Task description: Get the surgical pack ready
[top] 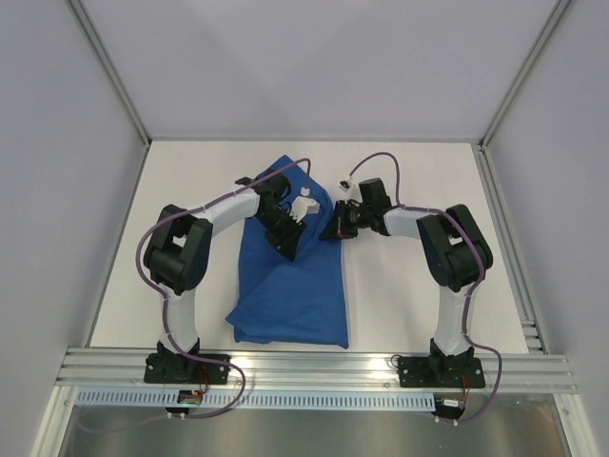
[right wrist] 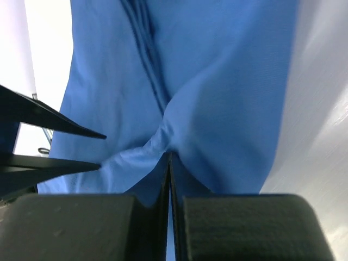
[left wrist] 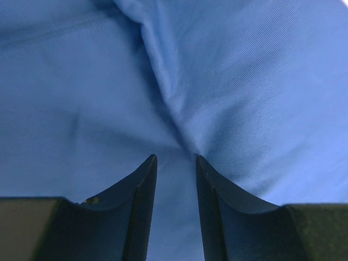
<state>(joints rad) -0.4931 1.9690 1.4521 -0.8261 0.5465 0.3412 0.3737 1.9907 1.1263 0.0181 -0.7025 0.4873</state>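
The surgical pack is a royal-blue fabric drape (top: pixel 295 286), folded and creased, lying in the middle of the white table. My left gripper (top: pixel 285 236) is over its upper middle, jaws a little apart with blue cloth (left wrist: pixel 228 81) between and beneath the fingertips (left wrist: pixel 148 166). My right gripper (top: pixel 335 228) is at the drape's upper right edge, shut on a pinched fold of the cloth (right wrist: pixel 163 136), which bunches at the tips. The left fingers (right wrist: pixel 65 125) show at the left of the right wrist view.
The white table (top: pixel 419 181) extends around the drape, with walls and aluminium posts at the sides and back. A metal rail (top: pixel 314 367) runs along the near edge by the arm bases. Purple cables loop over both arms.
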